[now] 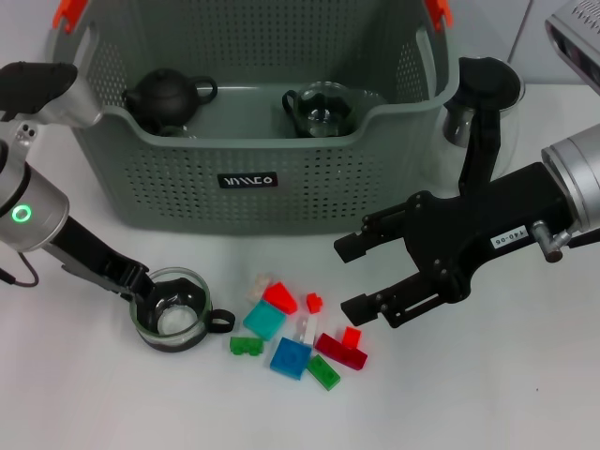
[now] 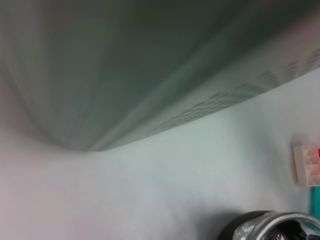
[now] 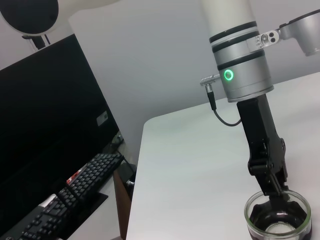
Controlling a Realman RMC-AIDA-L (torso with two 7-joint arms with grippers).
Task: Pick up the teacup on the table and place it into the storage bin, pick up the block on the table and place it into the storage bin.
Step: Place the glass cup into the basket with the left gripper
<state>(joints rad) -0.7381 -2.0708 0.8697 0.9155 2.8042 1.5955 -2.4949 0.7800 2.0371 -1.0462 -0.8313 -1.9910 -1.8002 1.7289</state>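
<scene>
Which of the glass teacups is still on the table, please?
The glass teacup at the left tool, beside the blocks; the other glass cup already sits inside the storage bin.

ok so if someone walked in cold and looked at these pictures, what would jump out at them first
The big grey-green basket at the back of the table, already holding a dark teapot and a glass pot. In front of it lies a bright scatter of colored blocks. The left pincer is at the rim of a glass teacup beside the blocks, while the right pincer hangs open above them.
</scene>
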